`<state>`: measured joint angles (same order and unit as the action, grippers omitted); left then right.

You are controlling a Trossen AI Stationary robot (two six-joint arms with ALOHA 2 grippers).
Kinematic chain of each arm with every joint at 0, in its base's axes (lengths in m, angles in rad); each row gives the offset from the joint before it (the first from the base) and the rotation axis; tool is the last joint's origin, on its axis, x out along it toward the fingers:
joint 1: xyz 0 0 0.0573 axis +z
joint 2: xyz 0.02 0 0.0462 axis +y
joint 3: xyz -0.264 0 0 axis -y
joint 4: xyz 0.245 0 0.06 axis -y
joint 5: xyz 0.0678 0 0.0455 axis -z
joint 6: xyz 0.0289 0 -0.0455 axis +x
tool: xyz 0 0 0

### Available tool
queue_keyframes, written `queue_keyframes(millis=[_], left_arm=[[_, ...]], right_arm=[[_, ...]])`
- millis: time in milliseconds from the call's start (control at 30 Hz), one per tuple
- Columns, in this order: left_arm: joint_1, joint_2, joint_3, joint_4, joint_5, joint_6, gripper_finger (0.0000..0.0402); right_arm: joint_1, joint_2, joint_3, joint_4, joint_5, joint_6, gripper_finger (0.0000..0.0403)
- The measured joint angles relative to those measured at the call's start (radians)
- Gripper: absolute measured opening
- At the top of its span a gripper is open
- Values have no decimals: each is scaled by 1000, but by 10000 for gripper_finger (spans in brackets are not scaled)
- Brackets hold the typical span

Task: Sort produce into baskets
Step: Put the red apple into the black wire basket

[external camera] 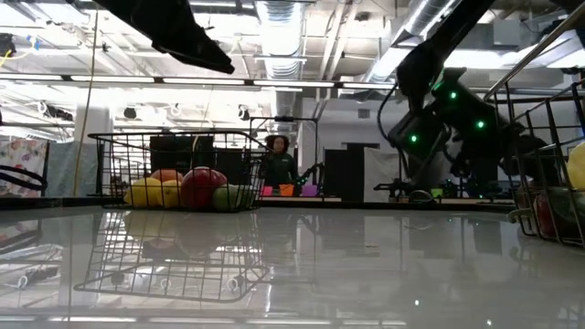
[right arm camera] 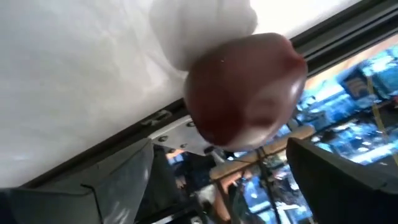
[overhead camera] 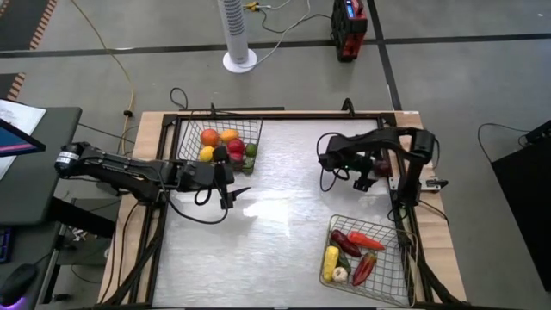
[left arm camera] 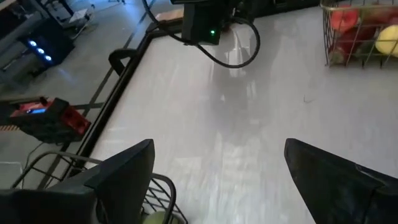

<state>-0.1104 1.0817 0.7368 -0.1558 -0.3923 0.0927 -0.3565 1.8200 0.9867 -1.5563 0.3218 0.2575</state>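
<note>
1. From above: the left gripper (overhead camera: 226,175) hangs just below the upper-left basket (overhead camera: 185,129), which holds round fruit in orange, yellow, red and green. The right gripper (overhead camera: 366,165) sits in the upper right of the frame with something dark red (overhead camera: 365,183) at its tip. A second basket (overhead camera: 392,288) at the lower right holds the long pieces, red, yellow and green, plus a white garlic (overhead camera: 340,274).

2. At table level: the round-fruit basket (external camera: 174,137) stands at left centre, a red ball (external camera: 203,187) foremost; the other basket's edge (external camera: 548,119) shows at far right. A person (external camera: 277,164) stands far back.

3. Left wrist: its fingers (left arm camera: 124,168) are spread wide with nothing between them, over bare tabletop (left arm camera: 249,124).

4. Right wrist: a smooth, glossy dark-red round fruit (right arm camera: 245,90) fills the middle, ahead of the parted fingers (right arm camera: 118,174); I cannot tell whether they touch it. It looks like light, hard plastic, likely to roll or squirt out, so I'd close on its widest part, squarely across the middle.
</note>
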Motion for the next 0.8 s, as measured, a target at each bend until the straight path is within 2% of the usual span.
queue_keyframes(millis=[100, 467, 600, 800], left_arm=[[0, 0, 0, -18, 0, -1, 347], [0, 0, 0, -55, -4, -7, 347], [0, 0, 0, -63, -13, -7, 347], [0, 0, 0, -63, -14, -4, 347]], right_arm=[[-4, 30, 0, 1, 27, -10, 397], [-80, 66, -55, 69, 54, -30, 374], [-100, 65, -104, 79, 76, -25, 354], [-88, 64, -112, 132, 88, -29, 302]])
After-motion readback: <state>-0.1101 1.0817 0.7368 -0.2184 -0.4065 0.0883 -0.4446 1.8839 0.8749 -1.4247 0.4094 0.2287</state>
